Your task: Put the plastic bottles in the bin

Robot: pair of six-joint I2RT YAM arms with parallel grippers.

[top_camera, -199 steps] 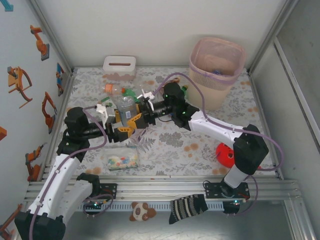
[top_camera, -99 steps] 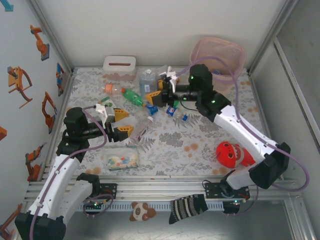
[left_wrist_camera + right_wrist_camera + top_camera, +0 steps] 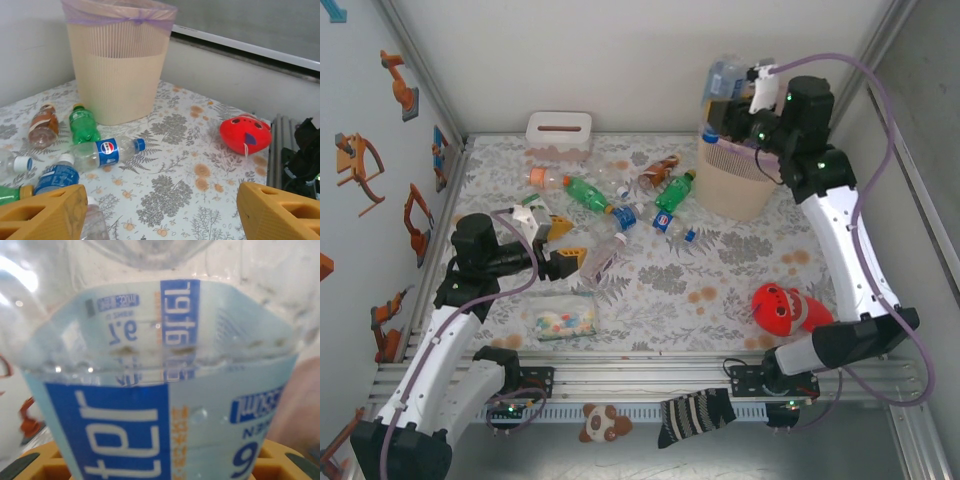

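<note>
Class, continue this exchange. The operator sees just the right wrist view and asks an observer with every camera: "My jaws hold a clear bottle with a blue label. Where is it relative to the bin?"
Observer: The right gripper holds the blue-labelled bottle raised over the left side of the bin.
Operator: What is the other arm doing?
Observer: The left gripper is open, raised over the table, a clear bottle lying just ahead of it.
Operator: Anything left to collect?
Observer: Yes, several; a green bottle lies right beside the bin.
</note>
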